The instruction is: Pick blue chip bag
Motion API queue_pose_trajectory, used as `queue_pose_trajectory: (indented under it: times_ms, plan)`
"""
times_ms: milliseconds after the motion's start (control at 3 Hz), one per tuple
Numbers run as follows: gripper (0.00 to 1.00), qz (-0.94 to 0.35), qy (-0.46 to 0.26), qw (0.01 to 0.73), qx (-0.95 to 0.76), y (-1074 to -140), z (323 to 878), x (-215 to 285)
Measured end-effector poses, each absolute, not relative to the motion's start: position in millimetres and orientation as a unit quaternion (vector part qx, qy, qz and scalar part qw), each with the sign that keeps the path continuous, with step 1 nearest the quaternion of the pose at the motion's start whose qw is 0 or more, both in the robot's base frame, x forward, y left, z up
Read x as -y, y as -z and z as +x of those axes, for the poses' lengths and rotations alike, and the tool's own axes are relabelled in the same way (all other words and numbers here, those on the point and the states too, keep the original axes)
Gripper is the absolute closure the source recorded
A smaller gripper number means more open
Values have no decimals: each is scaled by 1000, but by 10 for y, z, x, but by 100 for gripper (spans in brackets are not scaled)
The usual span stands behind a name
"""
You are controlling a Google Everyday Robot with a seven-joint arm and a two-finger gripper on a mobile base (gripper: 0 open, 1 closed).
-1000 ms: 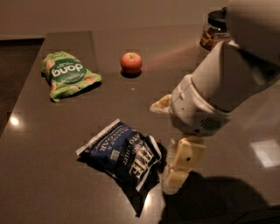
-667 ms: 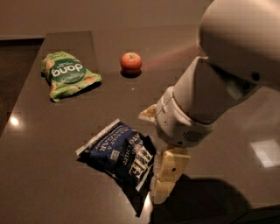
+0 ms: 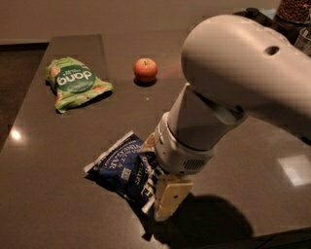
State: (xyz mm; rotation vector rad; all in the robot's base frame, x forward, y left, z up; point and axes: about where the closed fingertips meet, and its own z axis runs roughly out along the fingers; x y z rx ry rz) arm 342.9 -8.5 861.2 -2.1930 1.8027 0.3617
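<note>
The blue chip bag [image 3: 119,165] lies flat on the dark table [image 3: 53,204], near its front edge, dark navy with white lettering and white edge strips. My gripper [image 3: 158,171] hangs from the big white arm directly over the bag's right end. One cream finger [image 3: 170,197] is at the bag's near right corner, and the other fingertip shows at the bag's far edge. The jaws stand apart, straddling the bag's right part. The arm hides the bag's right edge.
A light green bag [image 3: 75,82] lies at the table's back left. A red apple [image 3: 145,69] sits behind the blue bag. A dark jar [image 3: 294,9] stands at the far right corner. The table's left edge drops to the floor.
The arm has swung left and down. The gripper has gone from beside the bag's right edge to over its right end, fingers on either side.
</note>
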Motion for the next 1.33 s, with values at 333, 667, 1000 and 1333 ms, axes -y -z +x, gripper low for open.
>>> queue_pose_trajectory:
  times_ms: [333,667,1000,1333]
  plan:
    - [49,-761,-118,142,-622,-8713,3492,82]
    - [80,-759,-108,170,-620,-9087,3699,-51]
    - [100,-759,-101,196,-613,-9384,3872,-212]
    - [100,-743,-103,241,-616,-9532,4468,-644]
